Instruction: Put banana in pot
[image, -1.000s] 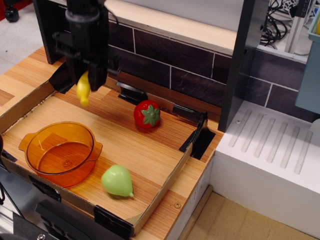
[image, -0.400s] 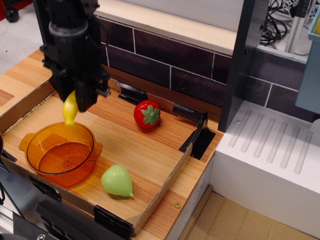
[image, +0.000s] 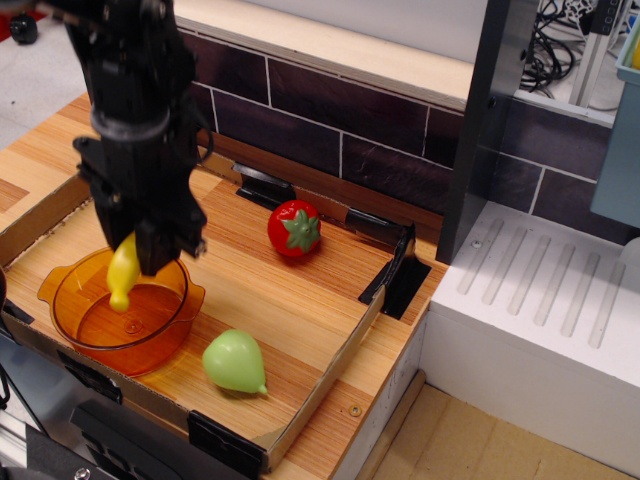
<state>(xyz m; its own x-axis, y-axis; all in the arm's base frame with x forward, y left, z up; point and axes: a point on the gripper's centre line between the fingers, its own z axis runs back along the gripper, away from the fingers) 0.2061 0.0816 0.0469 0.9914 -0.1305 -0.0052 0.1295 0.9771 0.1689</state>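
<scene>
The yellow banana (image: 122, 272) hangs upright from my black gripper (image: 140, 252), which is shut on its upper end. Its lower tip is over the inside of the pot. The orange translucent pot (image: 95, 335) with two side handles sits at the front left of the wooden tray. My gripper and arm stand directly above the pot's back half and hide part of its rim.
A red toy strawberry (image: 294, 229) lies at the tray's back middle. A light green pear (image: 235, 361) lies near the front edge, right of the pot. The tray has low cardboard walls (image: 330, 375) with black corner clips. A white ridged surface (image: 545, 300) is at right.
My gripper has moved forward and down with the banana, from the tray's back left to over the pot. The banana's tip is now inside the pot's outline.
</scene>
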